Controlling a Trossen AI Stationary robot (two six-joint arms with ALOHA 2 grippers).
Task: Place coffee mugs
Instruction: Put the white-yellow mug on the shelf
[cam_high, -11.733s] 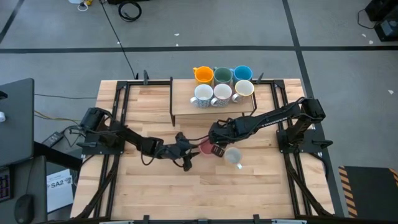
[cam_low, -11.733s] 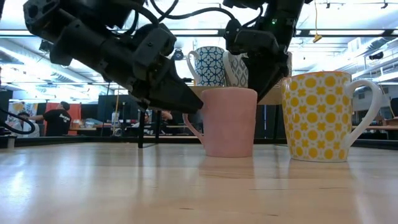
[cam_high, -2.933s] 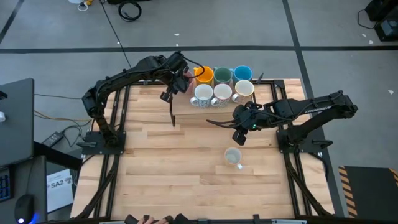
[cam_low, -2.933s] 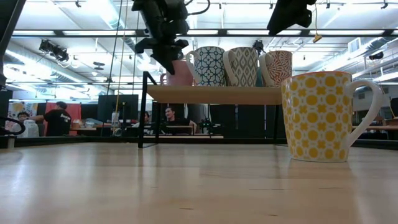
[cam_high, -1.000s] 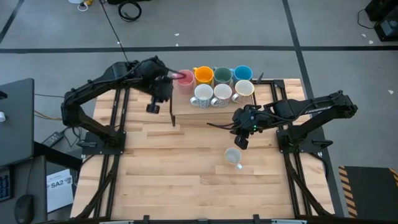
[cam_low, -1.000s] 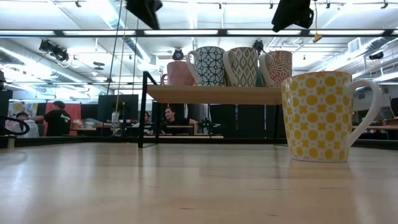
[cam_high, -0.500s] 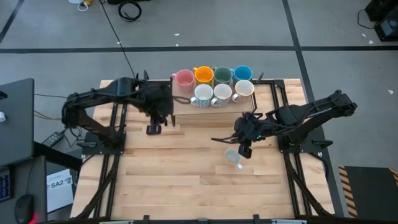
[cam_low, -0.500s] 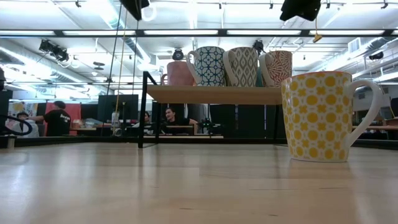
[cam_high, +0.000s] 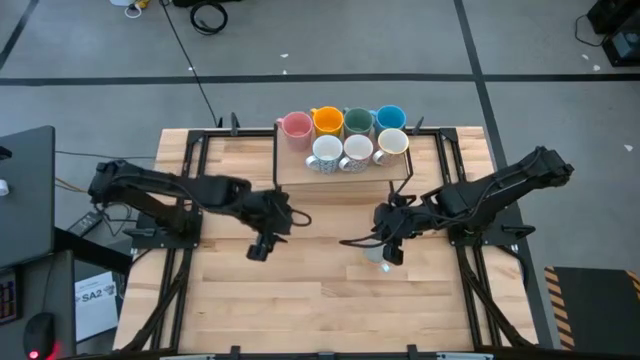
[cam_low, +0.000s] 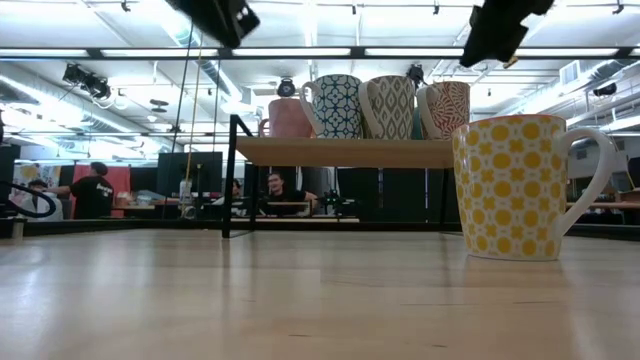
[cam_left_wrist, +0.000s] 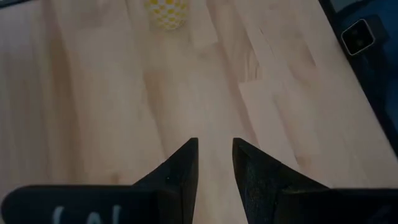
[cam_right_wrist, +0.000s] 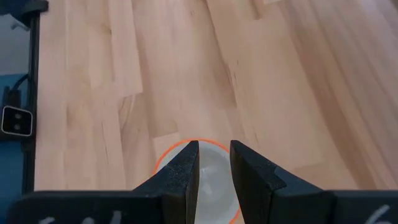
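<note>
Seven coffee mugs stand on their bases on a raised wooden shelf (cam_high: 340, 172) at the table's far edge: pink (cam_high: 295, 125), orange (cam_high: 327, 120), dark green (cam_high: 358, 121) and blue (cam_high: 390, 117) behind, three pale patterned ones (cam_high: 357, 150) in front. A yellow-dotted mug (cam_low: 510, 185) stands upright on the tabletop, right of centre (cam_high: 372, 252). My right gripper (cam_right_wrist: 214, 146) hangs open just above it, with its rim (cam_right_wrist: 171, 155) showing beneath the fingers. My left gripper (cam_high: 262, 245) hovers open over bare wood at the table's middle left, and the dotted mug (cam_left_wrist: 166, 12) lies far ahead of it.
The shelf's black legs (cam_high: 277, 185) stand on the table's far half. Black frame rails (cam_high: 180, 250) run along both sides of the table. Bare wood spreads across the near half (cam_high: 320, 310). In the low view people sit in the room beyond (cam_low: 95, 190).
My left gripper has swung away from the shelf's left end toward the near edge and the table's middle, and is higher up than before. My right gripper has come up and a little toward the near edge, over the dotted mug. The pink mug has moved from the tabletop onto the shelf.
</note>
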